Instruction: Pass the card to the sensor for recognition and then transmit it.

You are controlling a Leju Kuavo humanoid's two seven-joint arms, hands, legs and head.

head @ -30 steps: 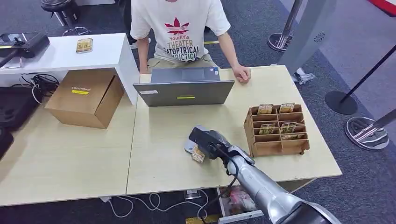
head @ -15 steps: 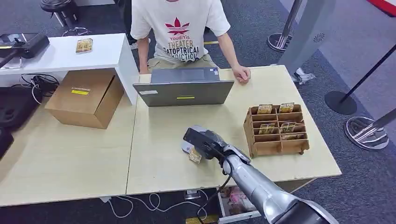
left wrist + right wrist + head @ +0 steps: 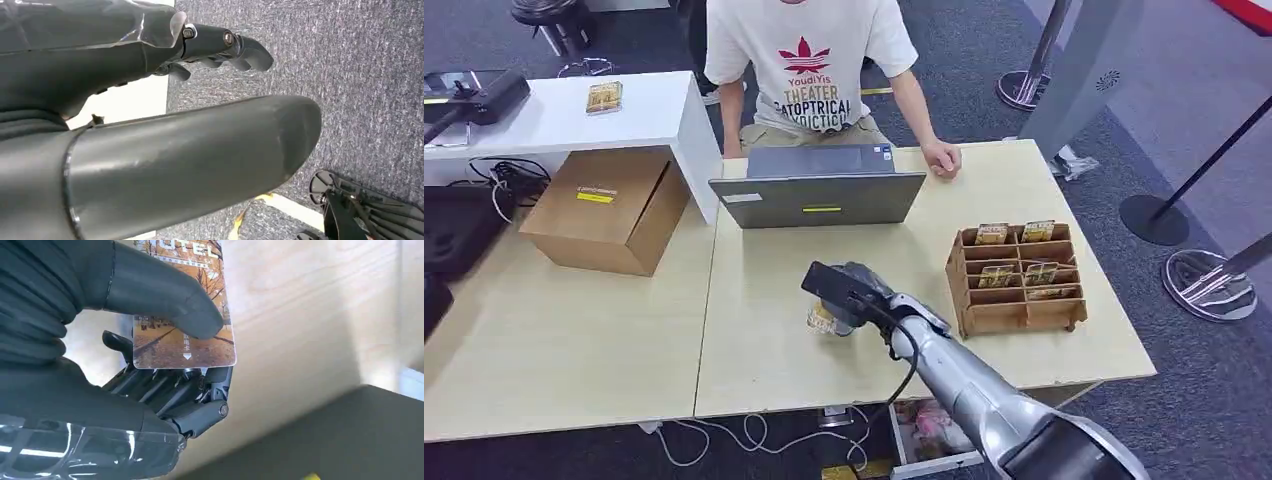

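right hand (image 3: 844, 293) pinches the card (image 3: 184, 335) between thumb and dark fingers (image 3: 170, 385), holding it just above the pale wooden tabletop (image 3: 764, 300), near the middle, in front of the grey laptop (image 3: 819, 195). the card shows an autumn tree picture. to the right stands a wooden card rack (image 3: 1014, 280) with more cards in its slots. left hand (image 3: 220, 45) hangs over grey carpet, fingers open, holding nothing. a person (image 3: 809, 65) sits at the far side.
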